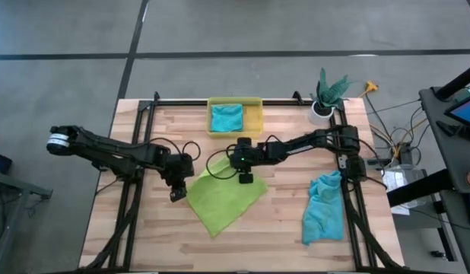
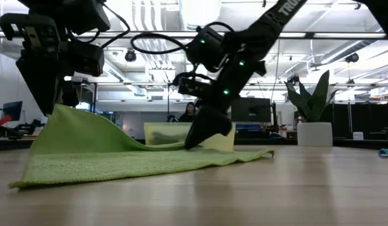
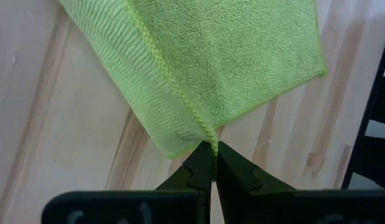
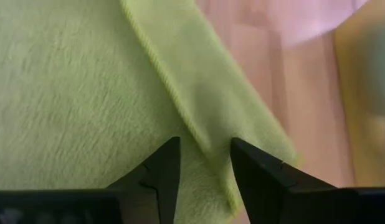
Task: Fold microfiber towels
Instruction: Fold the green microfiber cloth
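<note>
Lime-green microfiber towel (image 1: 223, 199), a soft thin square cloth, lies in the high view near the middle of the wooden table (image 1: 151, 236); the left gripper (image 1: 177, 185) is at its left corner and the right gripper (image 1: 245, 173) at its far corner, while a folded teal cloth (image 1: 227, 117) sits in the yellow plastic bin (image 1: 255, 114) at the far edge and a crumpled teal towel (image 1: 324, 207) lies by the right edge. From the low view, one corner of the towel is lifted off the table and the rest sags limply. The left wrist view shows the fingers (image 3: 233, 176) pressed together, pinching the stitched corner. In the right wrist view the fingers (image 4: 160, 174) are spread over a hem. The cloth looks light and floppy, likely best held by corners. Part of a word, "TROS", is readable on the right arm.
</note>
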